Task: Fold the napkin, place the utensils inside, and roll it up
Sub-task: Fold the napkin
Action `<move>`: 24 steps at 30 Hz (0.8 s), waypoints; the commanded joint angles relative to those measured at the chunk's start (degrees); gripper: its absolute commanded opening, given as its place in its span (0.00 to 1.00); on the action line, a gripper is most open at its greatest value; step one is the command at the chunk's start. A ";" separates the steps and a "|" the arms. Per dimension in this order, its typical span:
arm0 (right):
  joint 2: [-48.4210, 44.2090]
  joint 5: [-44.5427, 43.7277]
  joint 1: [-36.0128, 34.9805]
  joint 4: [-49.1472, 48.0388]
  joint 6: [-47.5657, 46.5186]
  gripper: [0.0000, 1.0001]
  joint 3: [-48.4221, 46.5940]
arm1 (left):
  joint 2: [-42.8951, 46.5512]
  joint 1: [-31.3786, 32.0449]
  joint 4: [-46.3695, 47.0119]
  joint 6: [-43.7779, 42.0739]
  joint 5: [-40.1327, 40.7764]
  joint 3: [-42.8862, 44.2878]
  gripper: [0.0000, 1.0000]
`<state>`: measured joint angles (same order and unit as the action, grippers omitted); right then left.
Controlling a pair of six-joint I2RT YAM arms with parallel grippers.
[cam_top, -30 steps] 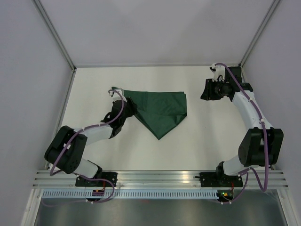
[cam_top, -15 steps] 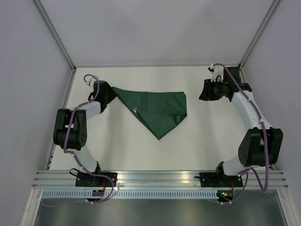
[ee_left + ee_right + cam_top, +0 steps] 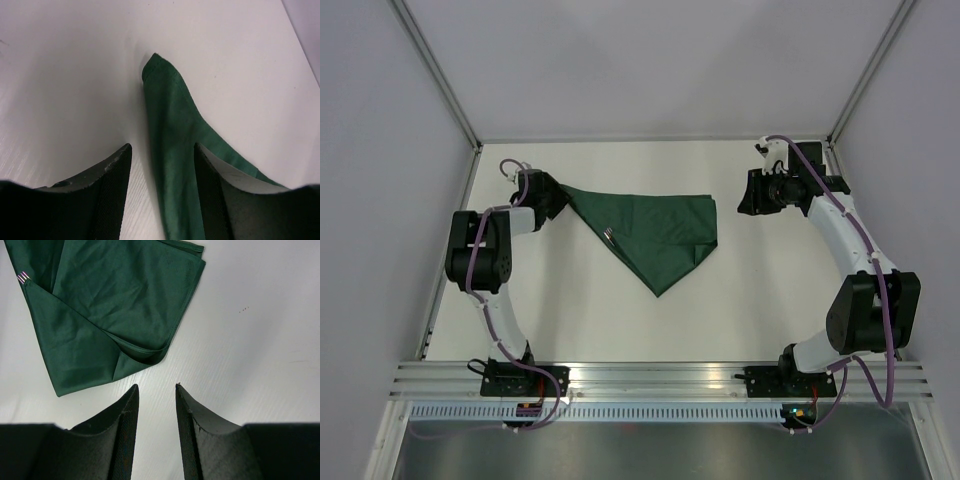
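Now the left gripper [image 3: 160, 150] has swung to the left corner of the napkin [image 3: 655, 225] (jaws apart, straddling cloth) near the table's [image 3: 770, 290] far edge, while the right gripper [image 3: 156, 390] hangs parted and empty, so rolling up the tucked fork [image 3: 608, 236] seems next.

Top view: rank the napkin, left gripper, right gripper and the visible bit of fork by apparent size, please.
1. napkin: by far the largest.
2. left gripper and right gripper: they look alike, so not ranked.
3. fork: only a silvery tip shows at the fold.
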<state>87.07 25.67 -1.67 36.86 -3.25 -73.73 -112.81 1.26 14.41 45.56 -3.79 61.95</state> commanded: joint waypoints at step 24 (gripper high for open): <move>0.82 -0.80 -1.84 -1.35 -0.27 0.39 0.17 | -1.98 -0.55 9.19 1.02 -4.64 2.92 0.02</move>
<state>87.39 25.39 -2.98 36.82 -3.27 -73.71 -118.15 0.97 15.31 48.53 -4.89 67.26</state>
